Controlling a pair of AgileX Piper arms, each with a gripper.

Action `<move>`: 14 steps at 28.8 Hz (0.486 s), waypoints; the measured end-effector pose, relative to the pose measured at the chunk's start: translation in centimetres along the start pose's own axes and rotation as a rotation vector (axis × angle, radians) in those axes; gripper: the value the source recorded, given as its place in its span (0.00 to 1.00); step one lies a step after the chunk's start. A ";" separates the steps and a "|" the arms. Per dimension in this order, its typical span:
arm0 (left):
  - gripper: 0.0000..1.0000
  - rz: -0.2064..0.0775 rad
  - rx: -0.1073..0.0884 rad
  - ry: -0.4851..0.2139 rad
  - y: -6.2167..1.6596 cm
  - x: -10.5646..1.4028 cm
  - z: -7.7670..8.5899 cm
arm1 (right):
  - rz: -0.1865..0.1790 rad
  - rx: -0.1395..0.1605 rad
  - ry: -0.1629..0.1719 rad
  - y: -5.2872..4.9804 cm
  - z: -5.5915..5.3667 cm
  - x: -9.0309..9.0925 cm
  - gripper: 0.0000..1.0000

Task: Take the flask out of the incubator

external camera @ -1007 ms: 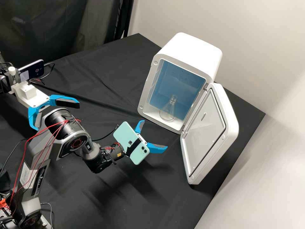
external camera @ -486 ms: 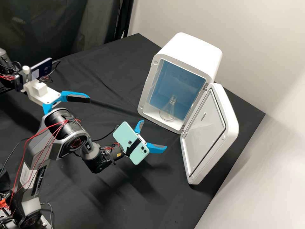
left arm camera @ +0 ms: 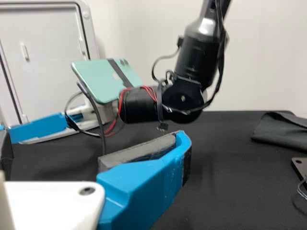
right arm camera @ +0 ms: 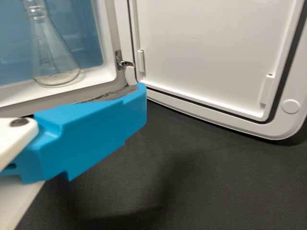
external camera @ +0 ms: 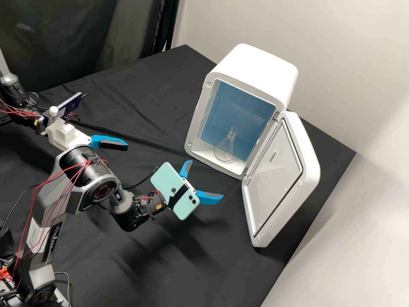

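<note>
Over the last second the left gripper (external camera: 104, 142) has swung down and inward from the bench's left edge. It now sits just behind the right arm's elbow joint (external camera: 87, 177), while the right gripper (external camera: 205, 179) has hardly shifted. Both sets of jaws stand apart with nothing in them. The right gripper hangs low over the black bench (external camera: 128, 98), just in front of the white incubator (external camera: 255, 72), with a green phone (external camera: 175, 191) strapped at its wrist. The incubator's door (external camera: 281, 179) is swung wide open on its right side, its lower corner on the bench. The clear glass flask (external camera: 226, 147) stands upright on the floor of the blue chamber, apart from both grippers.
</note>
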 end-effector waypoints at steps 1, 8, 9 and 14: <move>1.00 -0.007 0.000 -0.001 -0.22 0.0 0.0 | 0.000 0.000 0.000 0.0 0.0 0.0 1.00; 1.00 -0.029 0.005 0.008 -0.90 0.2 -0.2 | 0.000 0.000 0.000 0.0 0.0 0.0 1.00; 1.00 -0.031 0.006 0.016 -0.96 0.2 -0.5 | 0.000 0.000 0.000 0.0 0.0 0.0 1.00; 1.00 -0.058 0.005 0.072 -1.82 0.3 -2.3 | -0.007 -0.001 0.006 -0.2 -0.2 0.0 1.00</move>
